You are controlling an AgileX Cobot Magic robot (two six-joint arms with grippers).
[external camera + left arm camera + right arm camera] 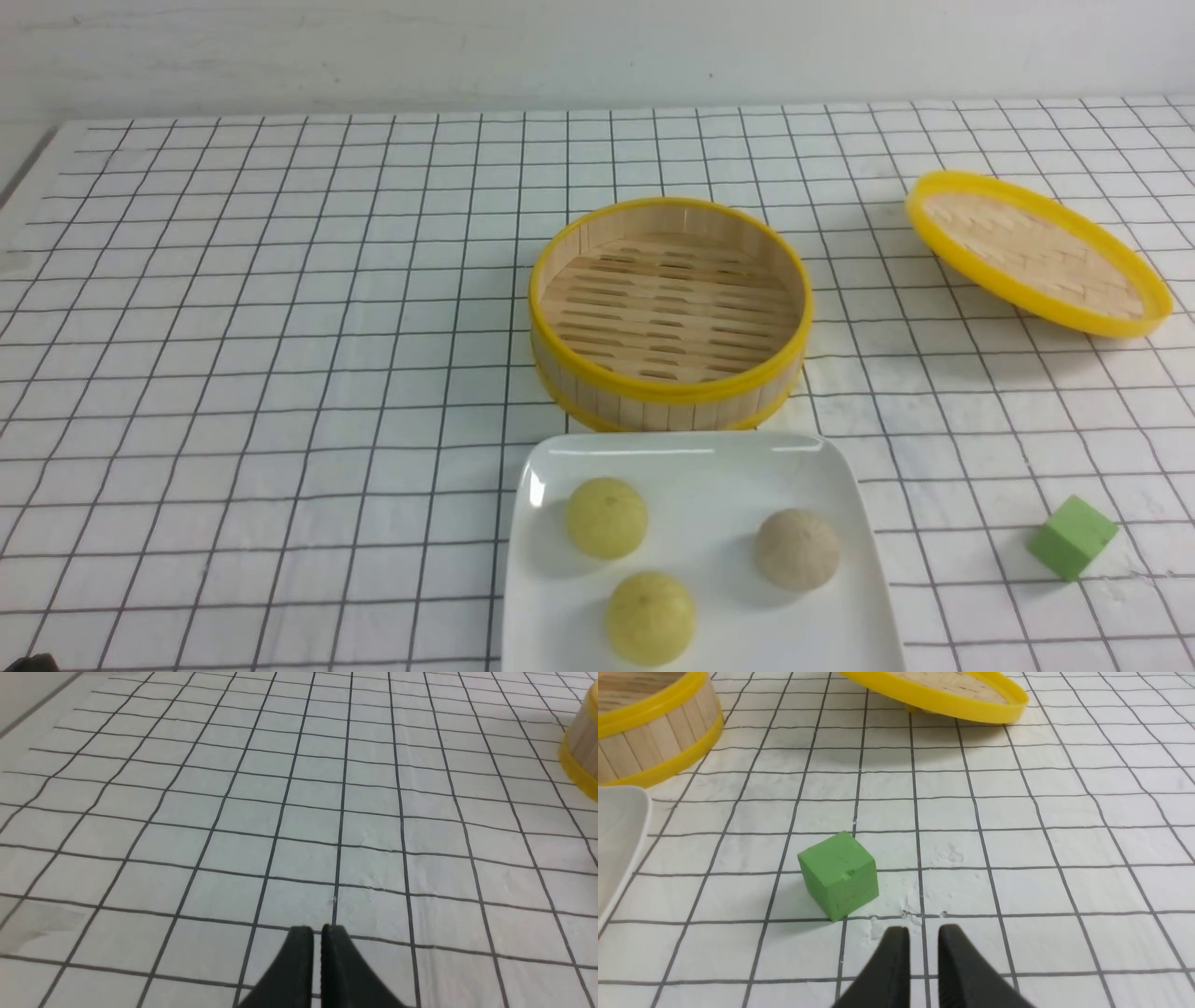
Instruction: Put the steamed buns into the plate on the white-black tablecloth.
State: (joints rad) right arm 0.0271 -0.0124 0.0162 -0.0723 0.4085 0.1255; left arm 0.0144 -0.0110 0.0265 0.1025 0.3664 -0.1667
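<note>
Three small round steamed buns [695, 562], two yellow, one beige, sit in glossy white square plate [864, 523], lower centre; neither gripper near them; round bamboo steamer basket [669, 315] empty; left gripper [317, 928] nearly closed, empty; right gripper [923, 929] slightly parted, empty.

We see the left tool [317, 933] at six o'clock, its black fingers nearly touching, above the white-black tablecloth [299, 812]. A yellow-rimmed bamboo steamer [581, 749] edges in at two o'clock.
</note>
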